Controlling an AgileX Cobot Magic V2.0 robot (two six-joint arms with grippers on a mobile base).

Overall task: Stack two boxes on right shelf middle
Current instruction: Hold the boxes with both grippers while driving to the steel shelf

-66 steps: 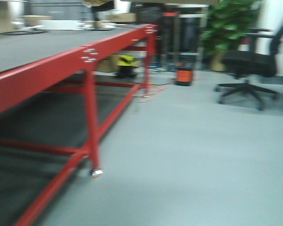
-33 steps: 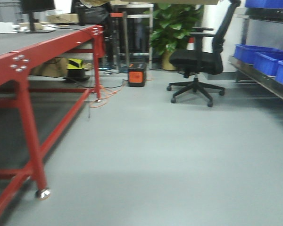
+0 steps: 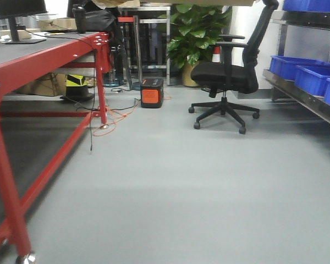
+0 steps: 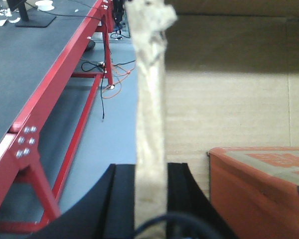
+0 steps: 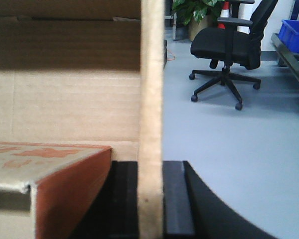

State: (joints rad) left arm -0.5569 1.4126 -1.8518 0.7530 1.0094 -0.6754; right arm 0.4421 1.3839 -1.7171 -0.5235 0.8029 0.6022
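1. Grey smooth floor (image 3: pixel 198 181): fills the middle of the front view.
2. Long red steel-framed table with dark top (image 3: pixel 49 55): along the left side.
3. Open tan corrugated cardboard box (image 4: pixel 229 99) (image 5: pixel 65 99): carried between both arms, one upright wall in each wrist view. It is not on the shelf.
4. Shiny stainless-steel shelf (image 3: pixel 302 98): at the right edge of the front view, bearing blue plastic bins (image 3: pixel 294 66).
5. Black wheeled office chair (image 3: pixel 225 74): on the floor, left of the shelf.
6. Leafy green potted plant (image 3: pixel 195 27): behind the chair.
7. Smaller orange-sided box (image 4: pixel 259 174) (image 5: pixel 65 184): sits inside the tan box.
8. Small orange-and-black floor unit (image 3: pixel 152 93): near the table's far leg.
9. Left gripper (image 4: pixel 150 172): black fingers pinch the box wall from both sides.
10. Right gripper (image 5: pixel 150 169): clamped on the opposite wall in the same way.
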